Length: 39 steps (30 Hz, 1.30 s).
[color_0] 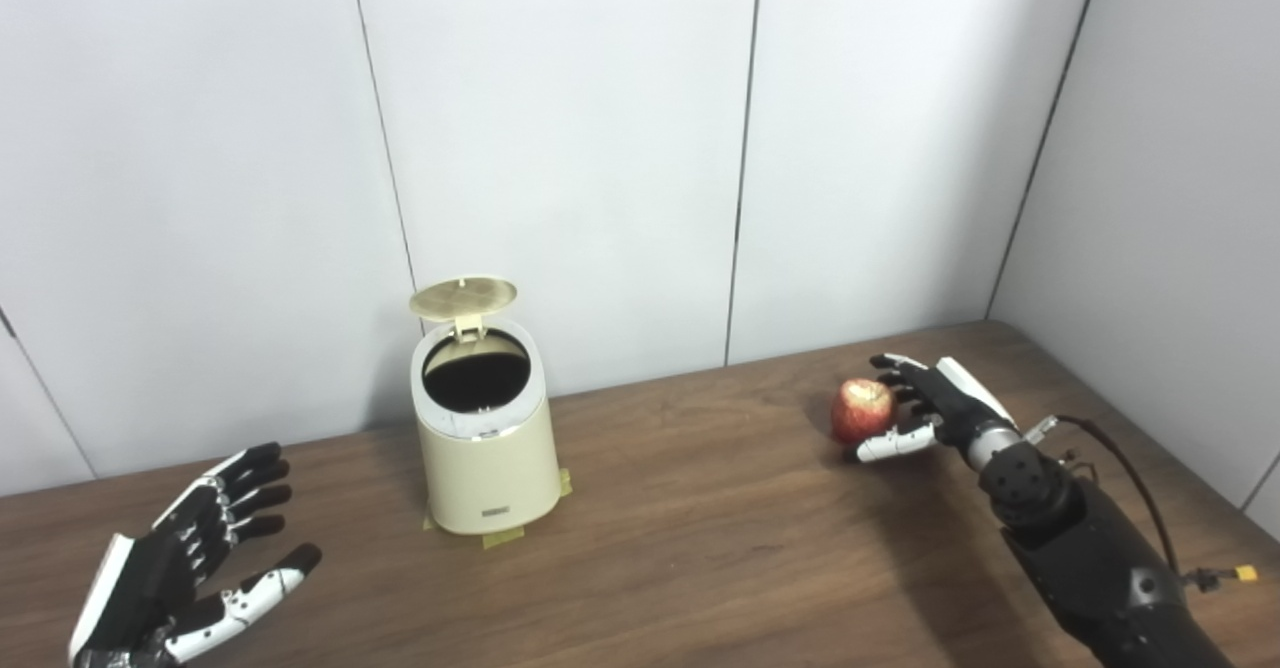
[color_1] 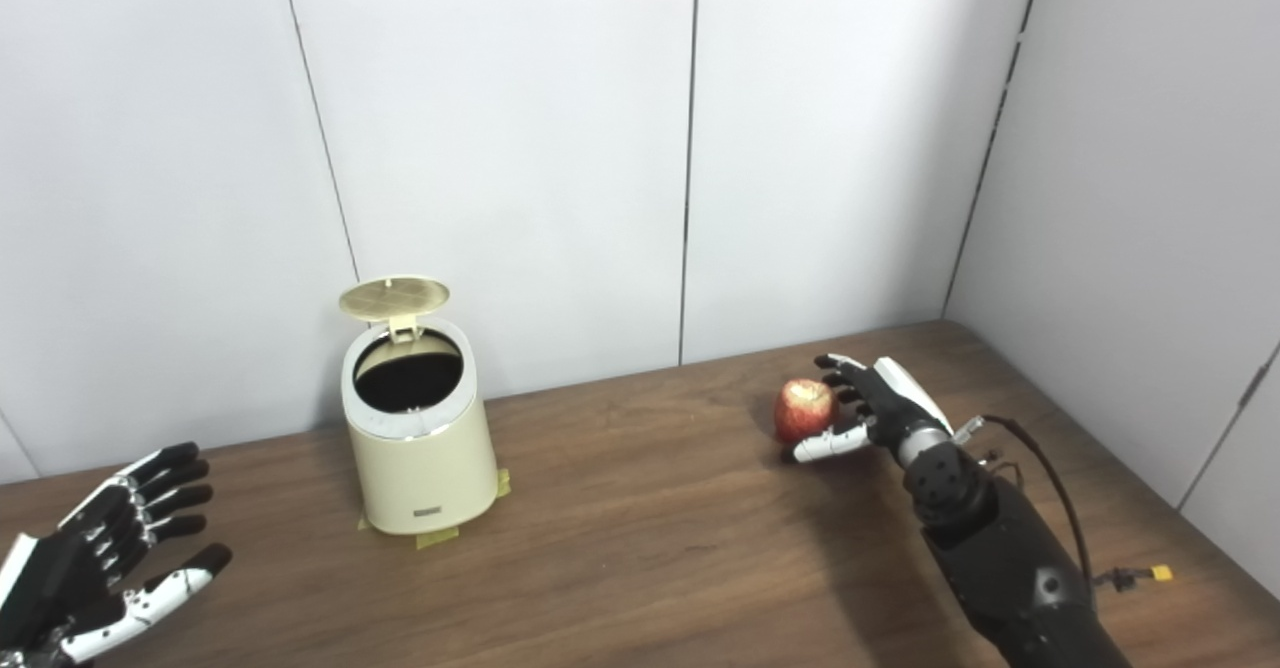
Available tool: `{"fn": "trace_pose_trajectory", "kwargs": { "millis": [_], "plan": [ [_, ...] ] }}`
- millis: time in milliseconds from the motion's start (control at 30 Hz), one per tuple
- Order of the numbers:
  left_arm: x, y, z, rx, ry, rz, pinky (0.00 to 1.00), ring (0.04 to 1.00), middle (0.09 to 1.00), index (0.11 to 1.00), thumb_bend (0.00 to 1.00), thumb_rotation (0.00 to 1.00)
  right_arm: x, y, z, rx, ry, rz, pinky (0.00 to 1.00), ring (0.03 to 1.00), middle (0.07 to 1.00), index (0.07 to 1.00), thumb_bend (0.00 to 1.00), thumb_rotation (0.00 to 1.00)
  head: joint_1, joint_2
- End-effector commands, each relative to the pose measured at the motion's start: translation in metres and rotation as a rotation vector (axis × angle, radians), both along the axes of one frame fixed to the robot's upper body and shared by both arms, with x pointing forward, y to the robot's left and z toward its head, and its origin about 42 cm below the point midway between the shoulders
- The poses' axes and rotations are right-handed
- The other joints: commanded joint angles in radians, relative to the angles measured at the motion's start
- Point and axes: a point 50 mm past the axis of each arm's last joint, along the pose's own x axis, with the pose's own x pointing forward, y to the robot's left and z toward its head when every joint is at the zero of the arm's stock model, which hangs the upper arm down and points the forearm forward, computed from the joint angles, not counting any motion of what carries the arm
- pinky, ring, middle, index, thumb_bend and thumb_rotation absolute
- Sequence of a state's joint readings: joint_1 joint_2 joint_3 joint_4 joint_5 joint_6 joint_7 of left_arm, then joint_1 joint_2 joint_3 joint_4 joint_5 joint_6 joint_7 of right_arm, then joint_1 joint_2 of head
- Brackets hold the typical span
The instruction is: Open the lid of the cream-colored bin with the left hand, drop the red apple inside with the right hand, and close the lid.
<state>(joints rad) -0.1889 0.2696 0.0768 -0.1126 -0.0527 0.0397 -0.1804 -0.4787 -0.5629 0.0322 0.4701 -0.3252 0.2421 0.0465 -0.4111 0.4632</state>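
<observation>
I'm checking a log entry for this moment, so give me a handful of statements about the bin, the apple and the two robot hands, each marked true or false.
1. The lid of the cream-colored bin stands open. True.
2. The red apple is already inside the bin. False: it sits on the wooden table, well to the right of the bin.
3. The right robot hand is at the apple, fingers around its far side and thumb in front. True; whether it grips firmly cannot be told.
4. The left robot hand holds the lid. False: it is open, apart from the bin, near the table's front left.
5. The bin lies on its side. False: it stands upright.
</observation>
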Motion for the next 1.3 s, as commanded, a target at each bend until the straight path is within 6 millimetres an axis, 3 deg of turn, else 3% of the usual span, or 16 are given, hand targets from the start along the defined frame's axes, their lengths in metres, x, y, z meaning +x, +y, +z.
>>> {"fn": "trace_pose_trajectory", "kwargs": {
  "millis": [0,133,167,233,267,367,667,800,900,967,1267],
  "plan": [
    [0.003,-0.002,0.02,0.005,-0.071,0.004,0.77,0.8,0.834,0.849,0.57,0.0,0.014,0.004,0.022,-0.033,-0.057,0.03,0.78,0.82,0.819,0.842,0.86,0.22,-0.001,0.0],
    [0.003,-0.001,0.02,0.02,-0.078,0.003,0.74,0.788,0.824,0.843,0.57,0.0,0.017,-0.001,0.017,-0.07,-0.081,0.042,0.72,0.726,0.695,0.715,0.81,0.15,0.006,0.006],
    [0.003,-0.001,0.02,0.024,-0.078,0.002,0.74,0.783,0.822,0.842,0.57,0.0,0.017,-0.001,0.016,-0.082,-0.094,0.046,0.68,0.671,0.645,0.582,0.64,0.14,0.006,0.006],
    [0.003,-0.001,0.02,0.023,-0.078,0.001,0.73,0.781,0.822,0.842,0.57,0.0,0.017,-0.001,0.014,-0.101,-0.117,0.052,0.63,0.617,0.599,0.513,0.55,0.13,0.006,0.008],
    [0.004,0.0,0.02,0.019,-0.076,0.0,0.73,0.784,0.825,0.843,0.57,0.0,0.017,-0.001,0.014,-0.107,-0.126,0.053,0.54,0.524,0.509,0.522,0.53,0.05,0.006,0.009],
    [0.004,-0.001,0.019,0.015,-0.076,-0.002,0.74,0.792,0.829,0.847,0.57,0.0,0.016,0.0,0.012,-0.127,-0.145,0.055,0.47,0.449,0.447,0.534,0.52,0.01,0.007,0.01],
    [0.006,-0.002,0.016,0.034,-0.085,-0.015,0.7,0.768,0.816,0.84,0.58,0.0,0.013,0.002,0.006,-0.129,-0.174,0.041,0.48,0.457,0.437,0.535,0.52,0.0,0.021,0.013],
    [0.005,-0.002,0.014,0.029,-0.087,-0.019,0.73,0.776,0.82,0.842,0.58,0.0,0.012,0.005,0.009,-0.128,-0.224,0.042,0.42,0.419,0.426,0.534,0.52,0.0,0.029,0.013],
    [0.005,-0.001,0.013,0.02,-0.087,-0.018,0.73,0.775,0.821,0.839,0.58,0.0,0.012,0.013,0.023,0.028,-0.318,-0.014,0.39,0.401,0.417,0.526,0.52,0.0,0.032,0.014],
    [0.005,-0.001,0.013,0.028,-0.086,-0.013,0.72,0.774,0.819,0.836,0.59,0.0,0.011,0.025,0.043,0.099,-0.41,0.002,0.36,0.381,0.416,0.526,0.52,0.0,0.032,0.014],
    [0.009,-0.002,0.008,0.037,-0.089,-0.019,0.69,0.758,0.816,0.832,0.59,0.0,0.001,0.087,0.109,0.196,-0.568,0.175,0.35,0.391,0.425,0.517,0.52,0.0,0.074,0.008]
  ]
}}
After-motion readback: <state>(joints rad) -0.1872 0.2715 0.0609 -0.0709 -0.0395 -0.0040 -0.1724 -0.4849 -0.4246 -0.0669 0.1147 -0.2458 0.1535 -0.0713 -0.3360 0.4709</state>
